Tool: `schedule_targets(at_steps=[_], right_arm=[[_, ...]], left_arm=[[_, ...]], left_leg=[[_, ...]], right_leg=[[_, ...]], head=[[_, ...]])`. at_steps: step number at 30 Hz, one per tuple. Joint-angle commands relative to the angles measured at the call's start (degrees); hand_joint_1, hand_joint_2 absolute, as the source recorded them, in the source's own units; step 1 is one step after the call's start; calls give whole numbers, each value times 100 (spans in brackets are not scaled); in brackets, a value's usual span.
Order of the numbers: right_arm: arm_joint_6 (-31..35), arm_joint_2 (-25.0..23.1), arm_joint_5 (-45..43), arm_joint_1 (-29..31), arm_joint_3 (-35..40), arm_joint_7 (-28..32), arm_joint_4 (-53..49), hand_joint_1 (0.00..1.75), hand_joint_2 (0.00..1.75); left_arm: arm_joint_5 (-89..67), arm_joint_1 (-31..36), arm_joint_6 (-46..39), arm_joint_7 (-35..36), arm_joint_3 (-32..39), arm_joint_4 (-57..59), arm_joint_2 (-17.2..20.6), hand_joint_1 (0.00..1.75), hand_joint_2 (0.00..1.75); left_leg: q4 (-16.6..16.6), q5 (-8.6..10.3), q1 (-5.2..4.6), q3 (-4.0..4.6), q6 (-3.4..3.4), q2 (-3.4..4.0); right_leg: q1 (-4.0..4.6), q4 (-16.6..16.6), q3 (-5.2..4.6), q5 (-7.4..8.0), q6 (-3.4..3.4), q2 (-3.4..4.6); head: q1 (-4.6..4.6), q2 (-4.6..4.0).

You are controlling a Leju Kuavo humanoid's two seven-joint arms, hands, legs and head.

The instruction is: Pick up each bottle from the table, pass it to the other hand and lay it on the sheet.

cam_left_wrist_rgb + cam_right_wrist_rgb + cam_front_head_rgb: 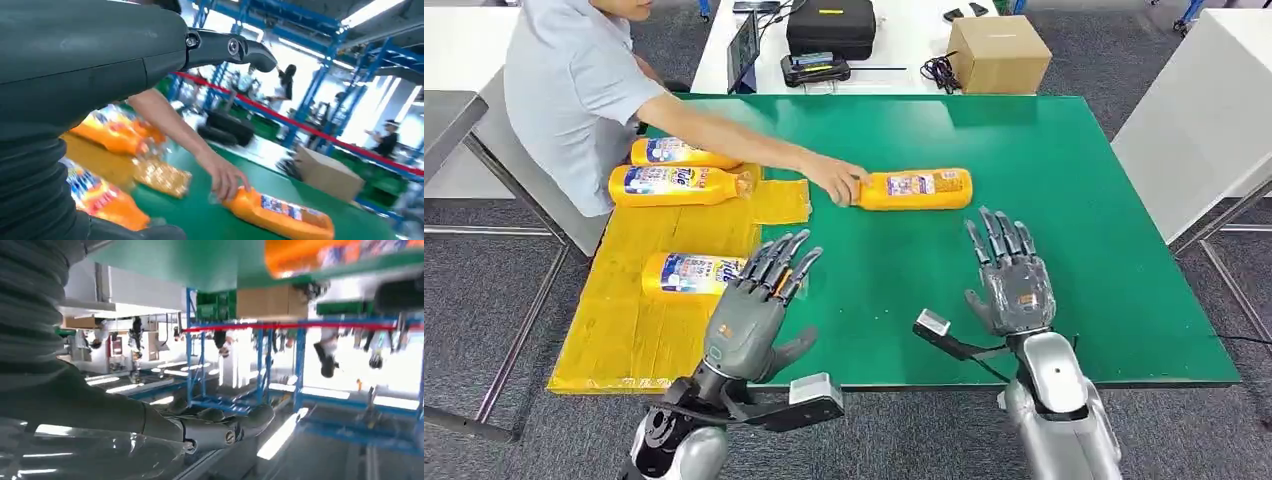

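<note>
Orange bottle (916,189) lies mid-table, person's hand (838,180) setting it within reach. Left hand (754,300), right hand (1007,275): both empty, fingers spread. Await your pickup.

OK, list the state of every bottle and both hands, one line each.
Bottle on the green table: lying flat, a person's hand on its cap end.
Three bottles on the yellow sheet: lying flat.
Left hand: open, fingers spread, holding nothing.
Right hand: open, fingers spread, holding nothing.
</note>
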State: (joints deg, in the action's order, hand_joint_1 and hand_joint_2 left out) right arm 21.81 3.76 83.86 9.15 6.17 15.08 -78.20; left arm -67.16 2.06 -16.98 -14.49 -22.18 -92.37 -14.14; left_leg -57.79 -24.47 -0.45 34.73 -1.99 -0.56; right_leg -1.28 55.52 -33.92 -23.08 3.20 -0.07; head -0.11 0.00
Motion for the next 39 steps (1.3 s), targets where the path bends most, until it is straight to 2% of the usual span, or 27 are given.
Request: schedule_targets(at_steps=[1,7,11,18,21,25,31,39], right_arm=[[-496,941,-345,1046,955,-21,1438,0,175],[-1058,1227,-591,1634,1326,-113,2303,0,175],[-1188,1396,-755,1930,1551,-29,2803,0,175],[-1397,1414,-1513,1839,1754,199,2900,0,175],[-1610,1354,-2360,1759,1658,682,3039,0,175],[-1542,1196,-2380,1734,1787,678,3035,0,175],[-1546,1205,-2380,1746,1788,680,3031,0,175],[-1661,1005,-2939,1726,2041,901,3124,0,175]], left_arm=[[1091,-154,439,-383,-28,77,13,0,175],[1101,-133,366,-413,20,142,58,0,175],[1094,-90,354,-430,-6,210,70,0,175],[1134,-16,383,-428,-69,302,78,0,175],[1156,123,409,-448,-139,461,102,0,175],[1178,192,412,-449,-158,532,53,0,175],[1178,187,412,-449,-157,531,57,0,175],[1545,240,513,-542,-120,626,29,0,175]], left_leg=[[2,-3,2,-8,5,13],[1,-6,4,-17,7,21],[2,-2,2,-13,5,9],[-1,-11,9,-30,14,8],[4,-7,8,-28,12,3],[2,-4,5,-19,9,5],[0,-5,7,-18,10,6],[-1,-10,9,-26,13,15]], right_leg=[[3,-3,5,2,-7,11],[5,-5,13,1,-9,18],[2,-3,10,0,-6,7],[11,-4,29,-7,-17,5],[9,-8,28,-5,-14,0],[6,-5,16,-2,-10,4],[8,-4,16,-3,-12,4],[10,-3,21,-5,-15,12]], head=[[0,0],[0,0],[0,0],[0,0],[0,0],[0,0],[0,0],[-2,0]])
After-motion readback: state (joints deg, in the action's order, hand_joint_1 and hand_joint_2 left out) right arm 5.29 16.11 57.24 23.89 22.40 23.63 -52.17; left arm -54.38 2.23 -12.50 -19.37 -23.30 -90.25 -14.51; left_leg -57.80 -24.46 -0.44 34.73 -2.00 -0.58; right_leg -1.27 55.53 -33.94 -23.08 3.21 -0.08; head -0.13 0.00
